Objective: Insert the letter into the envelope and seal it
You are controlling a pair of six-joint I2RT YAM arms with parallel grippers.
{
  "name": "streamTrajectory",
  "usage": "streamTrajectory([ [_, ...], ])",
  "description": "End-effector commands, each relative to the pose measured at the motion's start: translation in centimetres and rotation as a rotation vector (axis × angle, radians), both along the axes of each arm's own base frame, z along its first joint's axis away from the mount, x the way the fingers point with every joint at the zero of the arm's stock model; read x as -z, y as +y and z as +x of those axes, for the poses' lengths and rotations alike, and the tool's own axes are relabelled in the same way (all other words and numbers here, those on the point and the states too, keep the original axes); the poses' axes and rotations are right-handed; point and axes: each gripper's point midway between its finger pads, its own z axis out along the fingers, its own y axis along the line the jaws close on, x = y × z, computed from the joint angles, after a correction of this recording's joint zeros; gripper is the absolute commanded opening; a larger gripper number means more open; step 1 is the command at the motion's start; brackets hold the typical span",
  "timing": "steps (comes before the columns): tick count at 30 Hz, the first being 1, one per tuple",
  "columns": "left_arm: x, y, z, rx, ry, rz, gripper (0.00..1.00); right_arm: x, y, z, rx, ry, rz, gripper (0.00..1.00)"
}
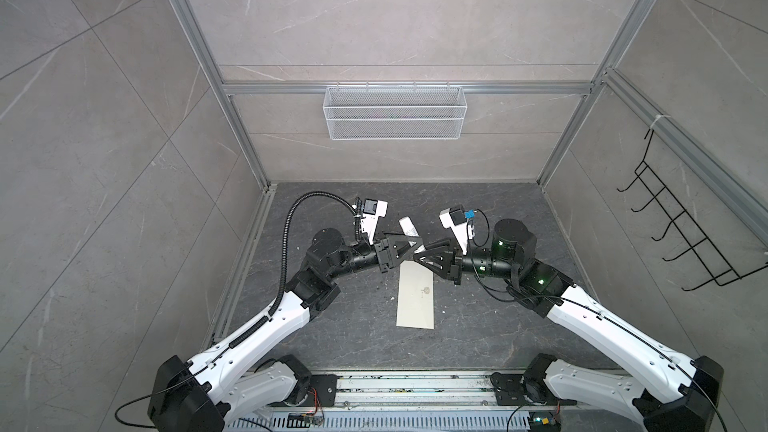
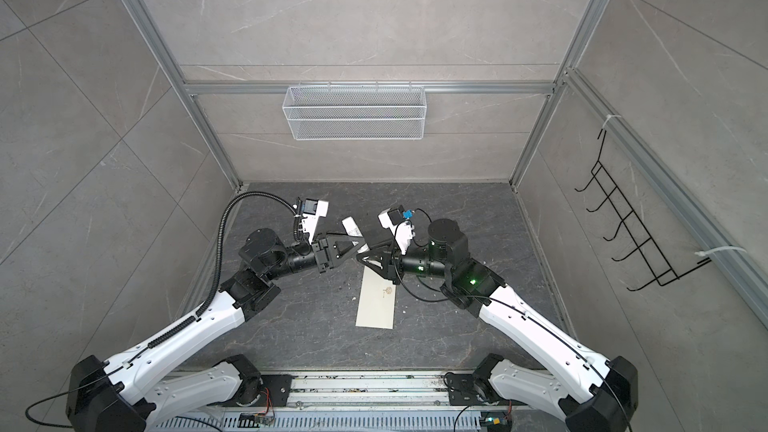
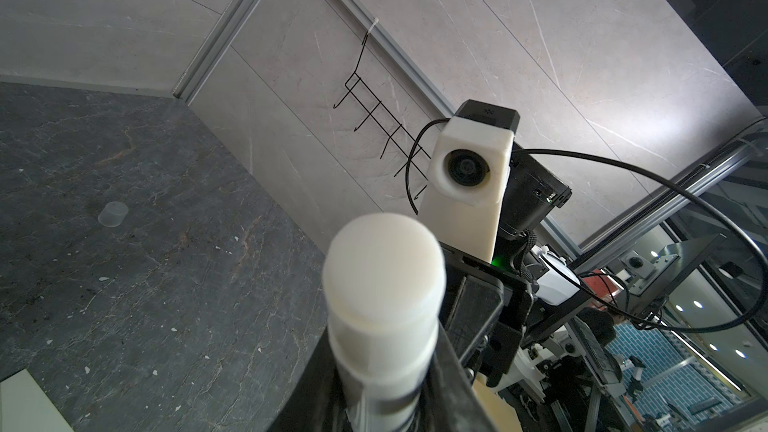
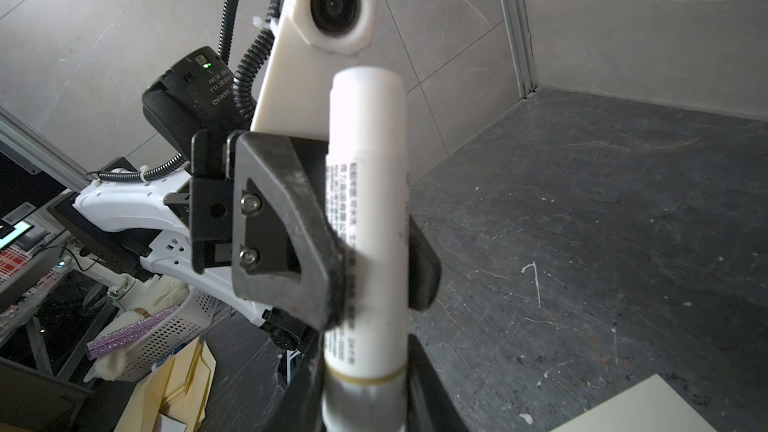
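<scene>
Above the envelope [image 1: 415, 297], left pincer [image 1: 417, 245] and right pincer [image 1: 417, 258] meet, both pinching the glue stick [image 1: 408, 226]

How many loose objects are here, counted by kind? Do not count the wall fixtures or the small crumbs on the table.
envelope: 1
glue stick: 1
cap: 1
Total: 3

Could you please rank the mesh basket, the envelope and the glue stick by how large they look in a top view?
Largest: mesh basket.
Then: envelope.
Smallest: glue stick, partly hidden.
The basket hangs higher, so nearness may enlarge it.
</scene>
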Motion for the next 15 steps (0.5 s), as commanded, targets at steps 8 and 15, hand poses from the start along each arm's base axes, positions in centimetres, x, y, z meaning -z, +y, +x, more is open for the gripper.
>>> streamTrajectory([
  [8, -0.5, 0.3, 0.3, -0.037, -0.06, 0.028, 0.0, 0.2, -1.1, 2.6, 0.159, -0.012, -0.063, 0.0],
  [15, 2.3, 0.4, 2.2, -0.121, -0.006, 0.118, 0.0, 1.3, -3.3, 5.7, 0.458, -0.147, -0.294, 0.0],
])
